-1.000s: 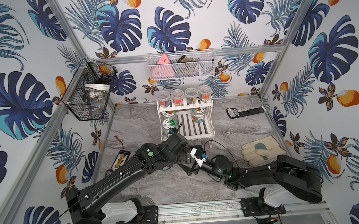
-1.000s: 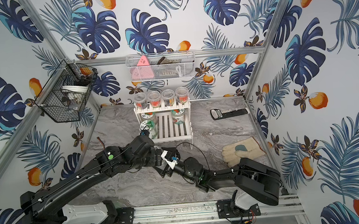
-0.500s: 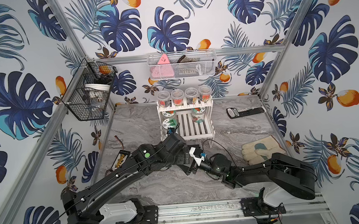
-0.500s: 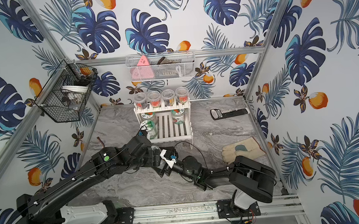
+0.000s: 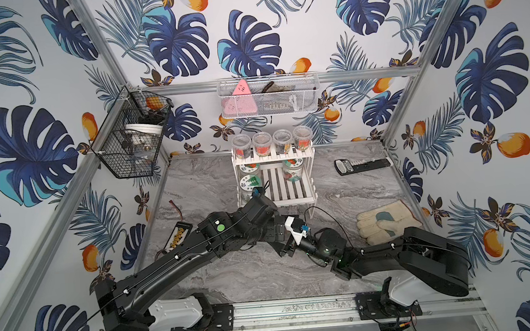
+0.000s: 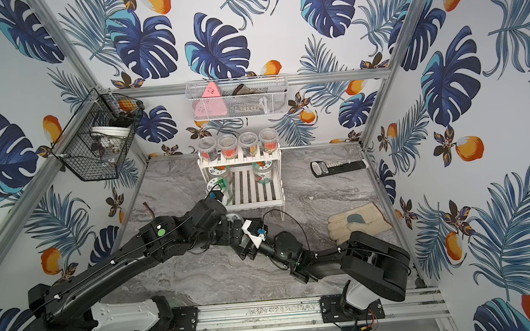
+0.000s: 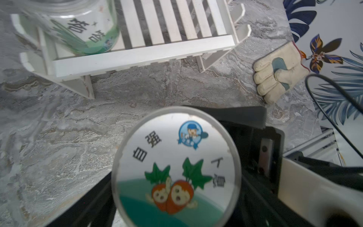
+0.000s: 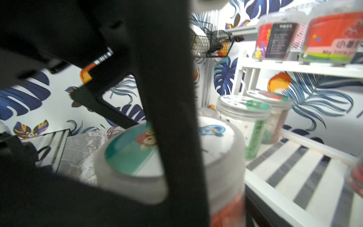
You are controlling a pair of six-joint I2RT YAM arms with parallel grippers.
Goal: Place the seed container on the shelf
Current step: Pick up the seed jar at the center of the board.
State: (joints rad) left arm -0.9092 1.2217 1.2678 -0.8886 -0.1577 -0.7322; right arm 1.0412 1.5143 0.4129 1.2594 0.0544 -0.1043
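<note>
"Seed container (image 7: 172, 141), the one with the radish lid: where is it from your side?"

"Right in front of the shelf (image 5: 286, 184), just off the middle of its front edge, boxed in by both arms. I can't tell whether it sits on the counter (image 5: 259, 273) or hangs just above it."

"Who has it?"

"Hard to say. The left claw (image 7: 176, 176) has a finger on either side of the lid. The right claw (image 8: 125, 161) comes in crosswise, with the seed container between its fingers too. Neither is pressed together, but I cannot tell which one is really pinching. It looks to me like a hand-over."

"So next?"

"One claw needs a sure hold and the other must back off. Then it goes up over the front rail and down upright on the bare slats in the middle of the lower tier."

"Anything in the way?"

"The green-labelled jar (image 5: 249, 183) stands on that tier just behind it, and another jar (image 5: 292, 170) stands to the right. Four tubs (image 5: 271, 140) fill the top tier. The left arm's wrist hangs over the shelf's front left corner. The glove (image 5: 383, 225) and the black bar (image 5: 362, 165) lie well clear."
</note>
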